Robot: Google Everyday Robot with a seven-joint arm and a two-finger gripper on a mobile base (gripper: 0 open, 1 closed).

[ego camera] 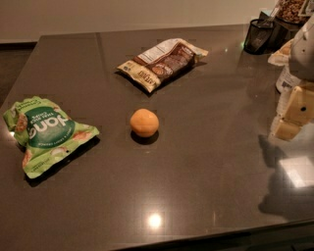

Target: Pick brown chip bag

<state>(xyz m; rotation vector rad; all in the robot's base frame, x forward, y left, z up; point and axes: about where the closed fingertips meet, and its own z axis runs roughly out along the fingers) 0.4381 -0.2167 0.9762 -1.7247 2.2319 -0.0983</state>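
Note:
The brown chip bag (162, 62) lies flat on the dark table (196, 186) toward the back centre, its white nutrition label facing up at its far end. My gripper (293, 116) shows at the right edge of the view as cream-coloured parts under a white arm. It hangs over the table's right side, well to the right of the bag and apart from it, and holds nothing that I can see.
A green snack bag (48, 133) lies at the left. An orange (144, 122) sits in the middle, in front of the brown bag. A black mesh cup (258, 35) and other containers (289, 10) stand at the back right corner.

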